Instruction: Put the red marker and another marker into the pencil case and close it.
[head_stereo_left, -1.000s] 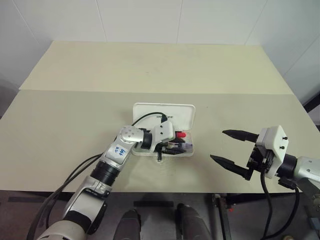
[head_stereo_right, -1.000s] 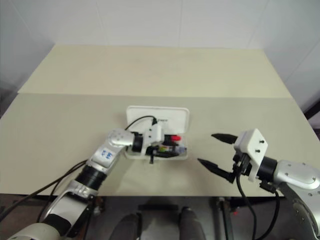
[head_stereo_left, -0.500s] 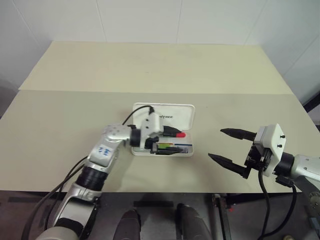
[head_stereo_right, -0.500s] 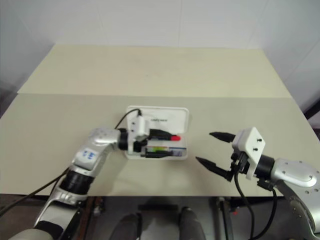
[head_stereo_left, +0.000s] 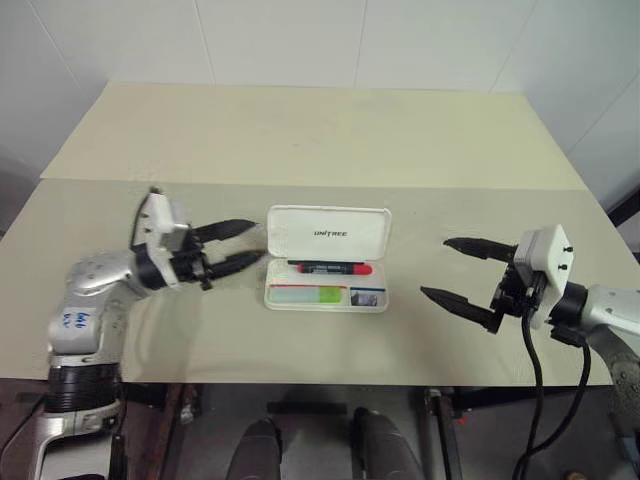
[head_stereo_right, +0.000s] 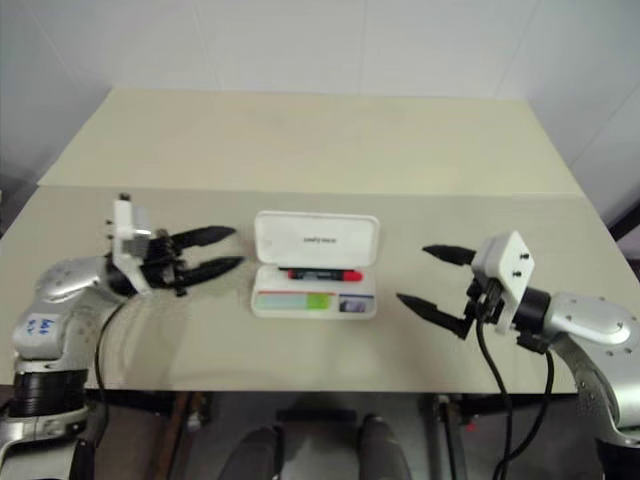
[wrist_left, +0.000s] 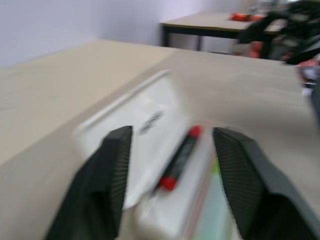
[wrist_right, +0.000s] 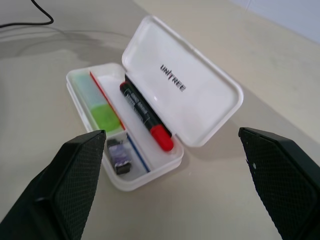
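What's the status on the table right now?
Both claws, left and right, open, empty. Red marker and green block inside case, lid up. Nothing blocking.

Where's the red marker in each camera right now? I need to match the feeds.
Left eye view: the red marker lies in the open pencil case, along the hinge.
Right eye view: same spot, centre of the picture.
Left wrist view: seen between the left gripper's open fingers.
Right wrist view: under the raised lid.
Shared landmark: the lid's UNITREE print.
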